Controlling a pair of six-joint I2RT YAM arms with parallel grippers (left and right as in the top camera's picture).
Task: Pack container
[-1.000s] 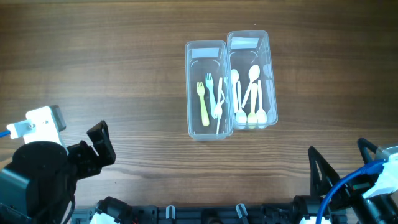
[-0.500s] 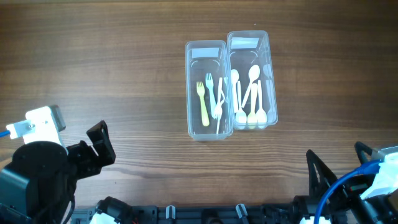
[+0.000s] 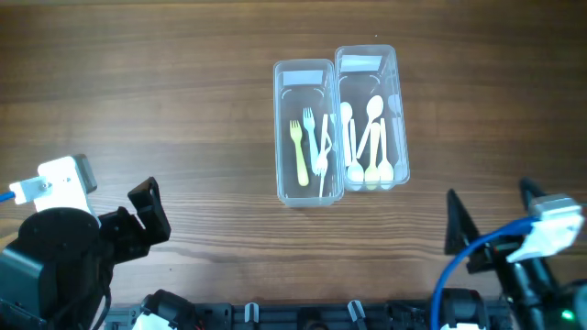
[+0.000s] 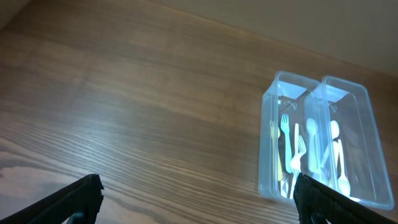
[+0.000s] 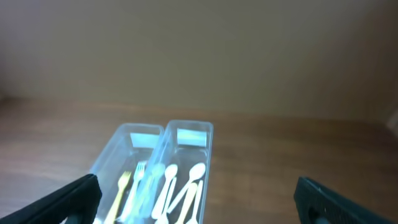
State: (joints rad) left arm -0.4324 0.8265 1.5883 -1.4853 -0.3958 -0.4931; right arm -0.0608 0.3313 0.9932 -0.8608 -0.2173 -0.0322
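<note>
Two clear plastic containers stand side by side at the table's middle. The left container (image 3: 308,133) holds a yellow fork (image 3: 299,151) and pale forks. The right container (image 3: 370,117) holds several white spoons (image 3: 368,147). Both show in the left wrist view (image 4: 292,146) and in the right wrist view (image 5: 186,168). My left gripper (image 3: 147,213) is open and empty at the front left, far from the containers. My right gripper (image 3: 491,220) is open and empty at the front right, its fingers at the frame's lower corners (image 5: 199,202).
The wooden table (image 3: 138,82) stretches bare around the containers. The arms' bases (image 3: 55,266) sit along the front edge.
My right arm has shifted left and up a little in the overhead view. The left arm and the containers have not moved.
</note>
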